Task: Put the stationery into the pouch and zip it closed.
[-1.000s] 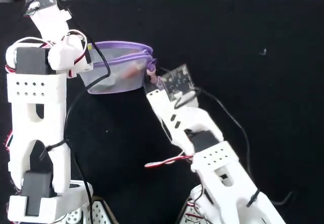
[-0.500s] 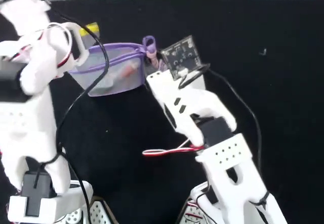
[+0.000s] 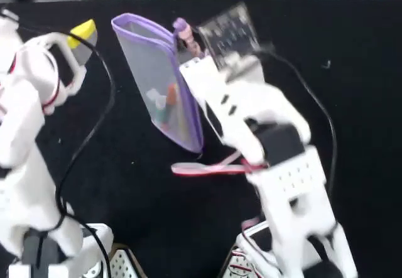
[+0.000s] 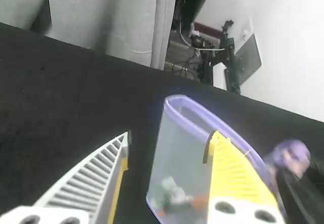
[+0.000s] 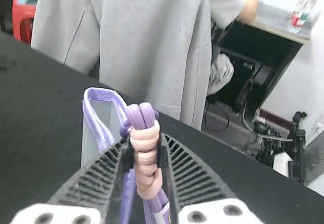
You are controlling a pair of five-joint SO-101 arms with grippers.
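A red-and-white cable (image 3: 207, 167) loops off the right arm on the near side of the pouch, just beside its lower corner. The pouch (image 3: 160, 83) — see-through, edged in purple — hangs tilted over the black counter (image 3: 352, 102). Its stationery (image 3: 164, 102) is gathered in the lower half: an orange piece and some pale greenish ones. Whether the pouch's bottom touches the counter cannot be told. At the pouch's top corner the right tool (image 3: 185, 36) is clamped on the pink-and-purple pull cord (image 5: 143, 120), which is pinched between its ribbed black fingers (image 5: 101, 178). The left tool (image 3: 75, 39) sits off to the pouch's other side, apart from it. Its two fingers — one grey-ribbed, one yellow — are spread wide with nothing between them. Beyond the pouch, past the counter's far edge, grey cloth (image 5: 142, 42) hangs.
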